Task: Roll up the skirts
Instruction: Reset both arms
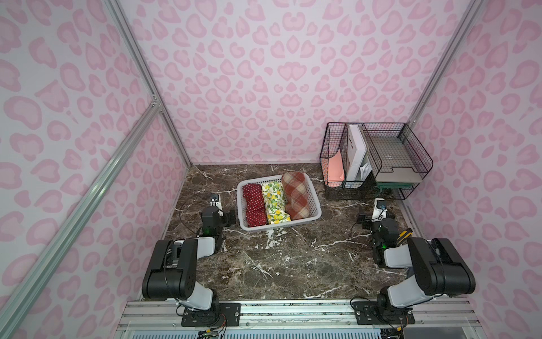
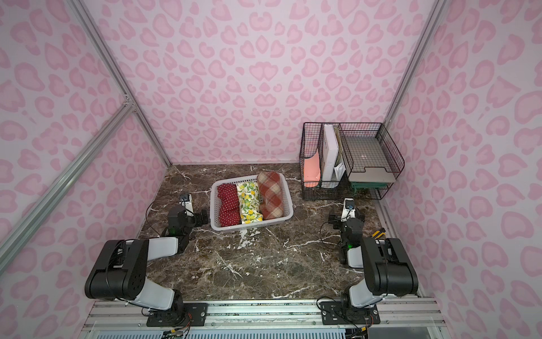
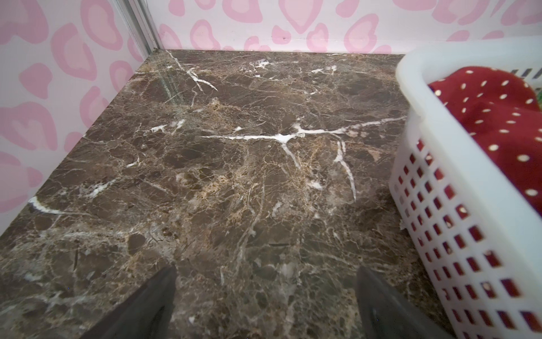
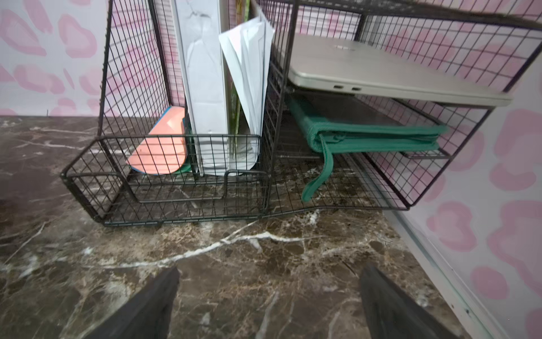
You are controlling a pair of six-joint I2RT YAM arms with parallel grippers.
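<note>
Three rolls side by side in basket (image 1: 281, 226) on bench (image 1: 278, 264): dotted skirt (image 1: 254, 205), lemon skirt (image 1: 274, 202), plaid skirt (image 1: 296, 195); left pincer (image 3: 267, 268) and right pincer (image 4: 271, 267) gape empty over bare bench; rolling appears complete, nothing left.

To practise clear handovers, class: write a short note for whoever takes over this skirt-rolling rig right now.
Left gripper: open, empty, over the table beside the basket.
Right gripper: open, empty, facing the wire organizer.
Skirts: red polka-dot skirt, lemon-print skirt, plaid skirt, side by side in the basket.
Done: all three look rolled.
Left: nothing evident; perhaps check the rolls hold.
</note>
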